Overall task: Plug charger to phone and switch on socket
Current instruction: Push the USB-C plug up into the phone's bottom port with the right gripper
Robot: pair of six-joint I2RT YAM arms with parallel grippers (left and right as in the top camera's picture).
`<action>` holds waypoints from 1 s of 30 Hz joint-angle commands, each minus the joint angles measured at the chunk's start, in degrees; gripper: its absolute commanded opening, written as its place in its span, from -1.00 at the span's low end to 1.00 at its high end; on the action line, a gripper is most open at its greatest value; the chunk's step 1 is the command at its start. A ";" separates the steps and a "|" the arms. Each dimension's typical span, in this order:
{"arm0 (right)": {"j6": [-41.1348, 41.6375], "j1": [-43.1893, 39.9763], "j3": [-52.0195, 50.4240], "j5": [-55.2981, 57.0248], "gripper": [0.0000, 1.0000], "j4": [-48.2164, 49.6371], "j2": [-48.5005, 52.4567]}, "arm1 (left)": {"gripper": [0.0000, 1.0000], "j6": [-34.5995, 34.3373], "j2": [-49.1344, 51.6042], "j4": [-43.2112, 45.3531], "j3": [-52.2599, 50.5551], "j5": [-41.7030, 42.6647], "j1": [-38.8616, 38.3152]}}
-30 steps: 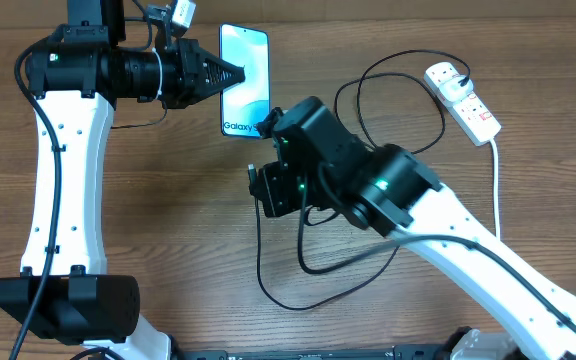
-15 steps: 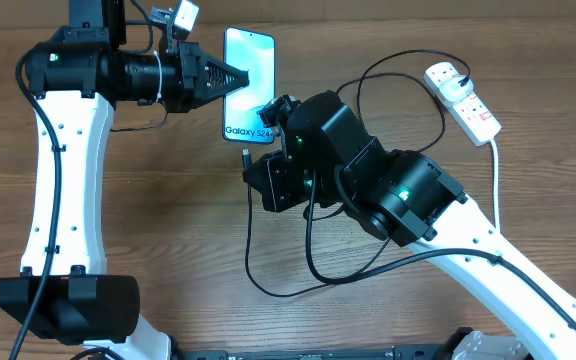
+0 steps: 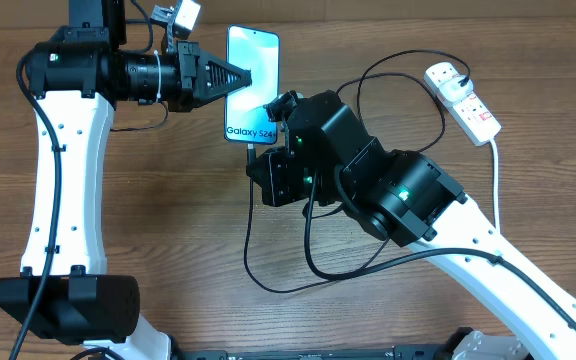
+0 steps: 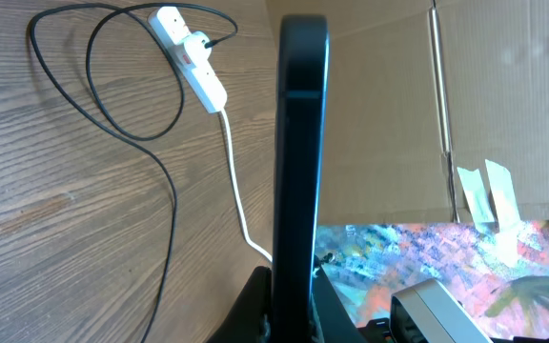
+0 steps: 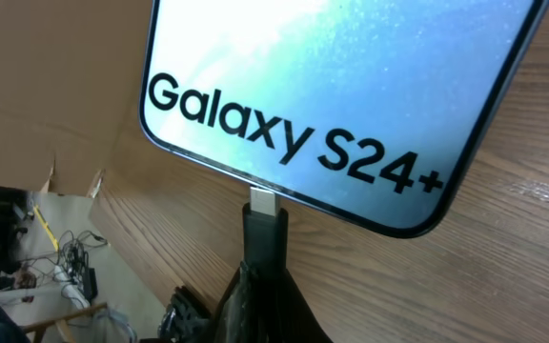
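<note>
The phone (image 3: 252,85) with its blue-teal "Galaxy S24+" screen is held off the table by my left gripper (image 3: 240,77), which is shut on its left edge. In the left wrist view the phone (image 4: 299,143) stands edge-on between the fingers (image 4: 294,305). My right gripper (image 3: 258,165) is shut on the black connector of the charger (image 5: 264,238). Its metal tip touches the phone's bottom edge (image 5: 351,86) at the port. The black cable (image 3: 268,270) loops over the table to the white plug in the socket (image 3: 463,98) at the far right.
The socket's thick white cord (image 3: 495,190) runs down the right side. It also shows in the left wrist view (image 4: 236,181) with the socket (image 4: 191,57). A cardboard wall (image 4: 389,105) stands behind the table. The right arm (image 3: 398,195) spans the table's middle.
The phone has shifted slightly right and up. My right gripper has moved up with the connector, bringing its tip to the phone's bottom edge.
</note>
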 commanded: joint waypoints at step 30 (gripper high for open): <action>4.74 -2.84 1.68 2.93 -0.93 1.99 -0.70 | -0.92 4.52 -0.02 -1.03 0.39 4.50 -0.26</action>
